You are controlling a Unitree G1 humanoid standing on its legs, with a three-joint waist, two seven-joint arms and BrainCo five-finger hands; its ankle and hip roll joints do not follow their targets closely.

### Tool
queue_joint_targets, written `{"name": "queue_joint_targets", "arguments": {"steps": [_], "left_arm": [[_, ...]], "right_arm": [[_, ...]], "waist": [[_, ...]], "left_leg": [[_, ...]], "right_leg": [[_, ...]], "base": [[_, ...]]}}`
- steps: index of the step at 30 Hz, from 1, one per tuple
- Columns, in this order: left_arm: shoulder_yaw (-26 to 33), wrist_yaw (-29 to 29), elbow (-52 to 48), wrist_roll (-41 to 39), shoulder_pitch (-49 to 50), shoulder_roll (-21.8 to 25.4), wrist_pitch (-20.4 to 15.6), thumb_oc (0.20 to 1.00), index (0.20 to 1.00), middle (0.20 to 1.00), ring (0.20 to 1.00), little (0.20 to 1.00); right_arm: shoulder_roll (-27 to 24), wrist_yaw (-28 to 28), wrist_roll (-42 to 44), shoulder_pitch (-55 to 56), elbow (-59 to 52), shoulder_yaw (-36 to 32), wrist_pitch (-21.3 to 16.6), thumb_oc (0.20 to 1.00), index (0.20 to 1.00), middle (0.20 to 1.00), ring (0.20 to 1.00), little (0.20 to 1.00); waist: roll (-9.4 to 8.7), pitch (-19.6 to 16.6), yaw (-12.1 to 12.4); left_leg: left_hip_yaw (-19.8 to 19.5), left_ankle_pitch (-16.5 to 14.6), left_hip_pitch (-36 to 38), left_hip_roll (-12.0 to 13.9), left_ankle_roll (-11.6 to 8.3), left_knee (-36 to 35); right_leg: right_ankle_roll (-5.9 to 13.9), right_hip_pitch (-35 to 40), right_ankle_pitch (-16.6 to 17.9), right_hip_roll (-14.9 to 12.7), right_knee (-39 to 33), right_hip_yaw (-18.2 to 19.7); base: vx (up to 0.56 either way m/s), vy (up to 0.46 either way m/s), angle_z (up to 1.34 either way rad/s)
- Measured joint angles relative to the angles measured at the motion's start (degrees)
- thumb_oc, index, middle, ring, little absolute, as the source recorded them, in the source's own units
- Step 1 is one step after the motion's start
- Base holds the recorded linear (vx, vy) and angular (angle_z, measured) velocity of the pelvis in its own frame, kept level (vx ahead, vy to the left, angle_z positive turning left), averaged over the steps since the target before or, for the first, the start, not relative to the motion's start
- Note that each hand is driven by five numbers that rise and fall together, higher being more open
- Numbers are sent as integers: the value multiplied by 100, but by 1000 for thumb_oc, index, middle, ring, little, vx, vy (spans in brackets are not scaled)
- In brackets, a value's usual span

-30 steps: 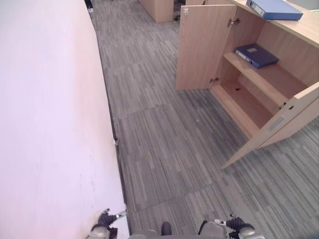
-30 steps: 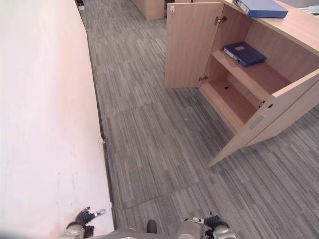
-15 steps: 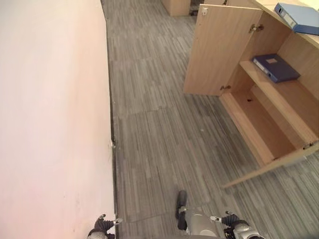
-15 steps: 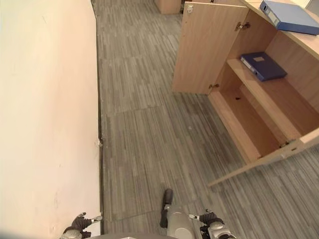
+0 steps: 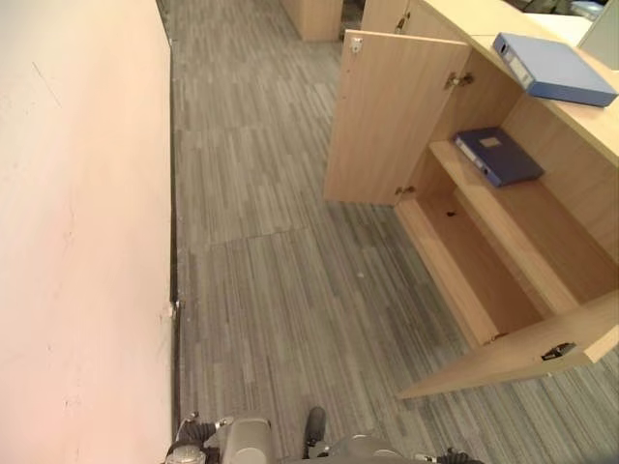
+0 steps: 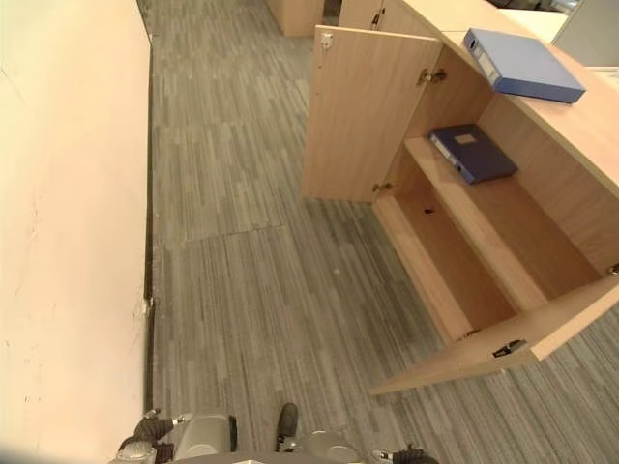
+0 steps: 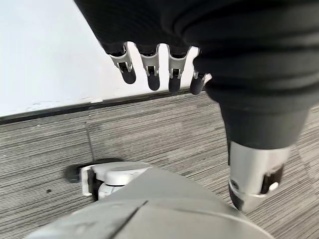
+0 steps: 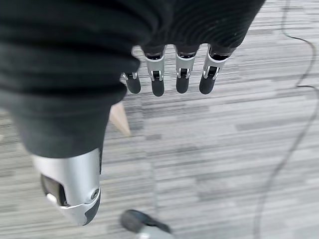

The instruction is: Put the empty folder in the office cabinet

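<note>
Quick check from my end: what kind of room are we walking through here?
Most likely an office: grey striped carpet tiles, a light wooden cabinet with both doors open, and two blue ring-binder folders, one on its shelf and one on top.

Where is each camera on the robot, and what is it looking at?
Left eye view: on the head, looking down at the carpet, the wall and the open cabinet, with one blue folder on top and a dark blue folder on its shelf.
Right eye view: beside it, same scene.
Left wrist view: along the open left hand at carpet and wall.
Right wrist view: along the open right hand at carpet.
Shared: all see the carpet.
</note>
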Motion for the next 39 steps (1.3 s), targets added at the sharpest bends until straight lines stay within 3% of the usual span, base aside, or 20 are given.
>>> {"name": "queue_joint_targets", "arguments": {"steps": [2, 3, 4, 7, 10, 12, 13, 14, 16, 17, 20, 23, 24, 26, 29, 30, 31, 34, 37, 39], "left_arm": [[-64, 5, 50, 0, 30, -92, 19, 1000, 1000, 1000, 1000, 1000], [-84, 3, 57, -1, 49, -147, 20, 1000, 1000, 1000, 1000, 1000], [-81, 5, 78, -1, 58, -209, 20, 1000, 1000, 1000, 1000, 1000], [-79, 4, 176, -10, 67, -348, 30, 1000, 1000, 1000, 1000, 1000], [62, 1, 343, -19, 301, -341, 35, 1000, 1000, 1000, 1000, 1000], [167, -14, 409, -21, 515, -329, 54, 1000, 1000, 1000, 1000, 1000], [194, -14, 451, -21, 619, -310, 62, 1000, 1000, 1000, 1000, 1000], [189, -17, 471, -18, 636, -204, 91, 1000, 1000, 1000, 1000, 1000], [197, -21, 438, -16, 514, -168, 100, 1000, 1000, 1000, 1000, 1000], [169, -22, 389, -16, 395, -166, 72, 1000, 1000, 1000, 1000, 1000], [151, -25, 257, -22, 127, -87, 21, 1000, 1000, 1000, 1000, 1000], [98, -27, 159, -38, 105, -120, -17, 1000, 1000, 1000, 1000, 1000], [84, -32, 187, -119, 101, -96, 5, 1000, 1000, 1000, 1000, 1000], [79, -30, 181, -237, 114, -79, 5, 1000, 1000, 1000, 1000, 1000], [19, -20, 154, -239, 149, 31, 1, 1000, 1000, 1000, 1000, 1000], [-59, -22, 146, -239, 128, 22, 29, 1000, 1000, 1000, 1000, 1000], [-76, -19, 148, -241, 192, -1, 38, 1000, 1000, 1000, 1000, 1000], [-64, -5, -4, -241, 279, 16, 36, 1000, 1000, 1000, 1000, 1000], [-22, 25, -183, -240, 199, 34, -1, 1000, 1000, 1000, 1000, 1000], [163, 47, -206, -240, 257, 13, 14, 1000, 1000, 1000, 1000, 1000]], "right_arm": [[-40, -28, 0, 23, -4, -1, 2, 1000, 1000, 1000, 1000, 1000], [-47, -32, 1, 29, -2, -7, -4, 1000, 1000, 1000, 1000, 1000], [-58, -41, 1, 25, 0, -30, -1, 1000, 1000, 1000, 1000, 1000], [-71, -46, 1, 82, -1, -215, -5, 1000, 1000, 1000, 1000, 1000], [-71, -38, 0, 118, 87, -241, -18, 1000, 1000, 1000, 1000, 1000], [-67, 0, -1, 260, 220, -279, -21, 1000, 1000, 1000, 1000, 1000], [-60, 12, -1, 328, 258, -274, -15, 1000, 1000, 1000, 1000, 1000], [58, 64, 0, 434, 352, -282, 4, 1000, 1000, 1000, 1000, 1000], [168, 87, 2, 473, 384, -404, 3, 1000, 1000, 1000, 1000, 1000], [202, 106, 5, 464, 374, -438, -3, 1000, 1000, 1000, 1000, 1000], [326, 145, 5, 382, 366, -481, -9, 1000, 1000, 1000, 1000, 1000], [172, 130, 86, 411, 215, -519, -9, 1000, 1000, 1000, 1000, 1000], [49, 159, 348, 393, 33, -645, 9, 1000, 1000, 1000, 1000, 1000], [-20, 157, 514, 376, -146, -698, -20, 1000, 1000, 1000, 1000, 1000], [-67, 109, 679, 308, -272, -681, -29, 1000, 1000, 1000, 1000, 1000], [-125, 100, 679, 167, -351, -688, -80, 1000, 1000, 1000, 1000, 1000], [-130, 57, 680, 59, -365, -686, -126, 1000, 1000, 1000, 1000, 1000], [-130, 17, 675, -151, -546, -686, -123, 1000, 1000, 1000, 1000, 1000], [-78, -69, 675, -120, -573, -685, -116, 1000, 1000, 1000, 1000, 1000], [-59, -90, 675, -124, -580, -703, -124, 1000, 1000, 1000, 1000, 1000]], "waist": [[240, 40, -11], [309, 12, -6], [427, 6, 2], [670, 81, 131], [695, -24, 176], [702, -232, 230], [652, -390, 213], [331, -580, 225], [166, -692, 146], [196, -687, 132], [215, -786, 126], [395, -944, 137], [496, -951, 79], [587, -912, 18], [580, -828, 71], [676, -649, 149], [771, -555, 132], [837, -381, 138], [645, -309, 112], [522, -278, 120]], "left_leg": [[-20, 657, 141, 4, -149, -1435], [-91, 935, 166, 9, -308, -2133], [-122, 1117, 135, 22, -330, -2571], [-140, 1290, -46, 113, -419, -2595], [-18, 1315, -16, 120, -357, -2584], [62, 1340, 263, 87, -267, -2541], [108, 1677, 316, 7, -31, -2536], [368, 1886, 444, -282, 215, -2556], [368, 1863, 656, -575, 532, -2546], [362, 1801, 743, -606, 651, -2546], [446, 1436, 916, -764, 742, -2558], [491, 1137, 1153, -850, 824, -2597], [526, 1035, 1307, -990, 997, -2581], [476, 973, 1458, -1165, 1113, -2546], [503, 840, 1563, -1347, 1291, -2531], [625, 758, 1637, -1323, 1380, -2512], [706, 745, 1711, -1288, 1371, -2519], [1014, 649, 1735, -1171, 1225, -2496], [1232, 513, 1923, -1157, 1027, -2535], [1407, 494, 2003, -1155, 1002, -2540]], "right_leg": [[176, 268, -63, 7, -163, -45], [252, 290, -122, 23, -163, -51], [260, 318, -165, 42, -163, -77], [254, 628, -317, 105, -146, -29], [505, 1014, -666, 27, -161, 103], [779, 1263, -849, -106, -117, 251], [929, 1340, -988, -192, -93, 283], [1094, 1444, -1105, -563, -89, 337], [1207, 1494, -1040, -861, 212, 279], [1274, 1402, -1075, -929, 472, 268], [1545, 1178, -728, -1127, 609, 271], [1575, 792, -734, -1343, 1712, 319], [1600, 293, -657, -1562, 2929, 365], [1517, -403, -289, -1931, 4340, 394], [1457, -943, -389, -2239, 4842, 258], [1512, -1041, -611, -2521, 4790, -407], [1568, -1101, -655, -2598, 4414, -809], [1780, -1250, -602, -2547, 2775, -1727], [2176, -1266, -352, -2360, 1616, -1894], [2236, -1227, -116, -2240, 1068, -2016]], "base": [[287, 76, 11], [325, 89, 12], [171, 51, 19], [269, 102, -6], [369, 169, -25], [315, 170, -34], [478, 293, -41], [368, 233, -29], [294, 203, -4], [369, 284, 6], [320, 310, -11], [220, 313, -10], [184, 383, -9], [121, 244, 22], [174, 173, 2], [90, 20, -41], [109, -55, -52], [76, -73, -46], [119, -116, -36], [115, -90, -55]]}}
